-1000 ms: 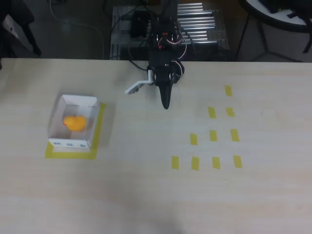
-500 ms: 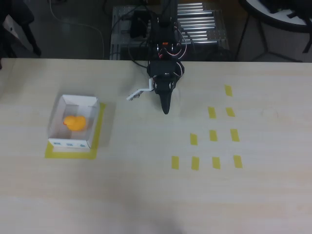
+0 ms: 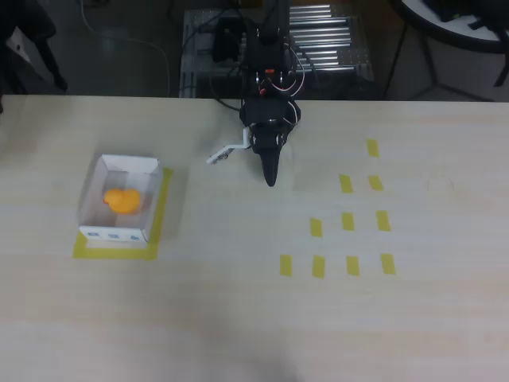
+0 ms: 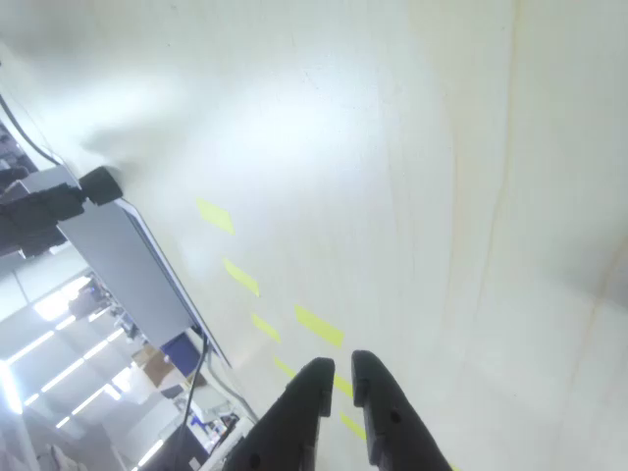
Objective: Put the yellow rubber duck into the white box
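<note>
your duck (image 3: 122, 200) sits inside the box (image 3: 148, 165) at 9 o'clock on the tabletop (image 3: 238, 318); your tool (image 4: 337, 378), near 12, is closed and empty.

From above I see the yellow rubber duck (image 3: 122, 200) lying inside the white box (image 3: 119, 164), which sits on a yellow tape patch (image 3: 159, 223) at the table's (image 3: 238, 318) left. My gripper (image 3: 270, 177) hangs near the far edge, well apart from the box, black fingers together, with small yellow tape strips (image 3: 347, 221) to its right
</note>
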